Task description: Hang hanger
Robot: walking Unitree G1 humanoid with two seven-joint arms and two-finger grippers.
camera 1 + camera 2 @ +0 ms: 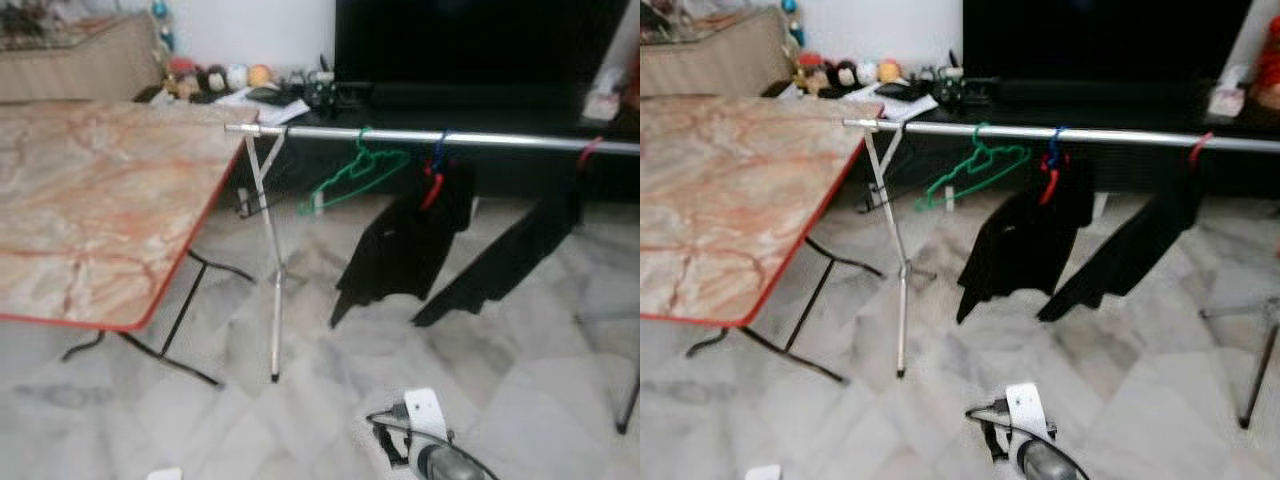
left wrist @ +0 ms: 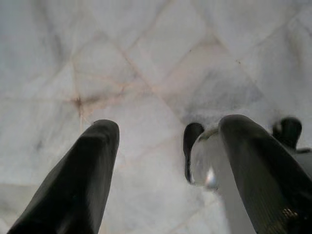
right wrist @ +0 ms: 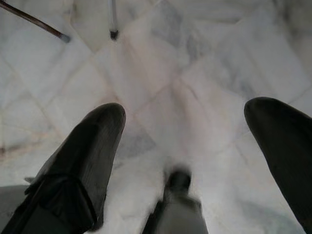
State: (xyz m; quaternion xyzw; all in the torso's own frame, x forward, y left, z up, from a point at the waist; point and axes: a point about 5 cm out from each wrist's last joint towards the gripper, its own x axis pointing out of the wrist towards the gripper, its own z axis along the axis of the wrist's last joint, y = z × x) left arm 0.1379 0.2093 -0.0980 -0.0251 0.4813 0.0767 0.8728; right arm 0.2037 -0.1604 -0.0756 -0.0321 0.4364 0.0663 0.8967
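Marble floor (image 1: pixel 480 360), folding table (image 1: pixel 90 200) (red-edged), white wall (image 1: pixel 260 30)

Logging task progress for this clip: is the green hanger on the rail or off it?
On. The green hanger hangs by its hook from the silver rail, tilted and bare, beside two hangers carrying black garments. Neither pincer holds it.

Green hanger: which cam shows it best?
Left eye view: the green hanger hangs empty on the silver rail, whole outline against the dark cabinet. Right eye view shows the same, slightly smaller. Both wrist views look at floor tiles.
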